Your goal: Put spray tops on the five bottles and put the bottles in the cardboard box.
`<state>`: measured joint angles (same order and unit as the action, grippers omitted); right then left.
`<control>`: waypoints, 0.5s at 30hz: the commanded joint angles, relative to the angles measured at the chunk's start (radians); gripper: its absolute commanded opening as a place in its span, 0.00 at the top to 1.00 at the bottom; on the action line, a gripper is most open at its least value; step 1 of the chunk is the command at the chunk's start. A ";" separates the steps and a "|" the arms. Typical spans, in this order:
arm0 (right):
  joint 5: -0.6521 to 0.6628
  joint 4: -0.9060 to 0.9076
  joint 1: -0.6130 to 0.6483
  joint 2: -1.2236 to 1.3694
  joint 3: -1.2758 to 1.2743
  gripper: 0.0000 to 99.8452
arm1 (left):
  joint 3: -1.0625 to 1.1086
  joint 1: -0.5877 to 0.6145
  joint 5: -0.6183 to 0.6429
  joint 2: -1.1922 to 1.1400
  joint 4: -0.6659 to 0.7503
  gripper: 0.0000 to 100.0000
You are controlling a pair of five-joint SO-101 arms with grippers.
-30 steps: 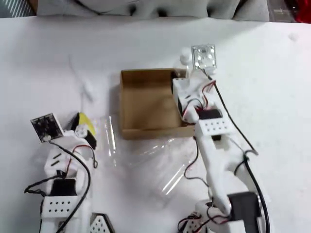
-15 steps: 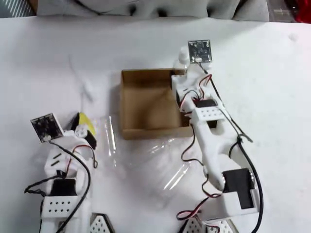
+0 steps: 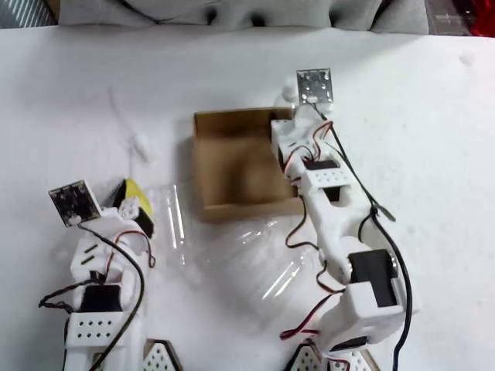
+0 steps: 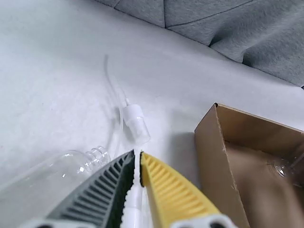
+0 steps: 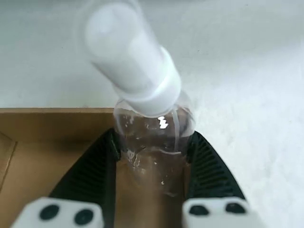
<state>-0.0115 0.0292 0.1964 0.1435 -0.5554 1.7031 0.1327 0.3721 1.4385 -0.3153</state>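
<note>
Right pincer (image 5: 153, 138) shifted slightly, clamping clear white-topped bottle (image 5: 154, 159) over cardboard box (image 3: 232, 166).

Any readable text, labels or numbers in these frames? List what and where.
No readable text anywhere.
cardboard box: plain walls, no print.
bottle in the right pincer: clear, no label, and its white cap is blank.
spray top lying on the table: blank.
white piece in the left pincer: blank.
square board on the arm by the box: only dots, nothing legible.
</note>
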 commanded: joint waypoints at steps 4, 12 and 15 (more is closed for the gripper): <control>0.003 -0.002 -0.004 0.010 0.028 0.98 | -0.005 0.007 -0.012 0.008 0.006 0.98; 0.009 0.001 -0.002 0.010 0.028 0.98 | -0.005 0.005 -0.012 0.008 0.006 0.98; 0.011 0.004 -0.002 0.010 0.031 0.98 | -0.005 0.005 -0.012 0.008 0.006 0.98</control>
<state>-0.0115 0.0261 0.1964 0.1511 -0.5524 1.7031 0.1327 0.3721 1.4385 -0.3153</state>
